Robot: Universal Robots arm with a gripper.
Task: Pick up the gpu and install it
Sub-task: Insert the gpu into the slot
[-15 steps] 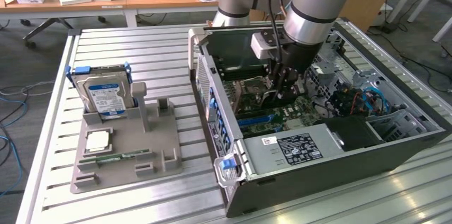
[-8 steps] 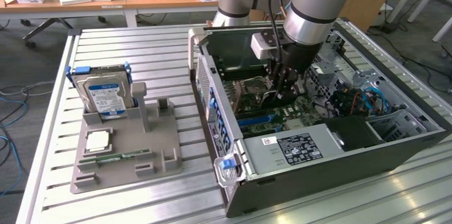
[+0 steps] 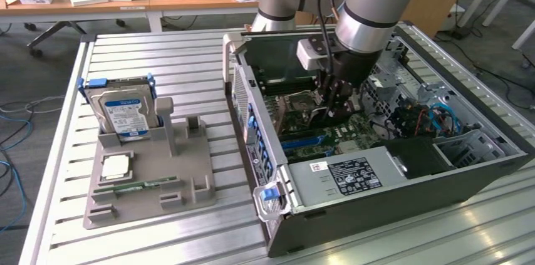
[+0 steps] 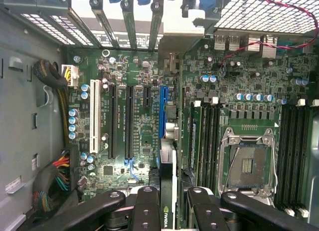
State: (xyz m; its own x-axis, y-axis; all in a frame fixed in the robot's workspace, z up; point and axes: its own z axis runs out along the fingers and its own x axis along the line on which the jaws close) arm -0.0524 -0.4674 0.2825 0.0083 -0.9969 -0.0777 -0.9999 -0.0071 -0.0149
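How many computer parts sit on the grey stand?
3. A hard drive stands upright at the back, a square chip lies in front of it, a green memory stick lies nearer still. The drive might hide something behind.

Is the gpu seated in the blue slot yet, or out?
Out. The gpu hangs edge-on between the fingers above the motherboard, and the blue slot shows bare.
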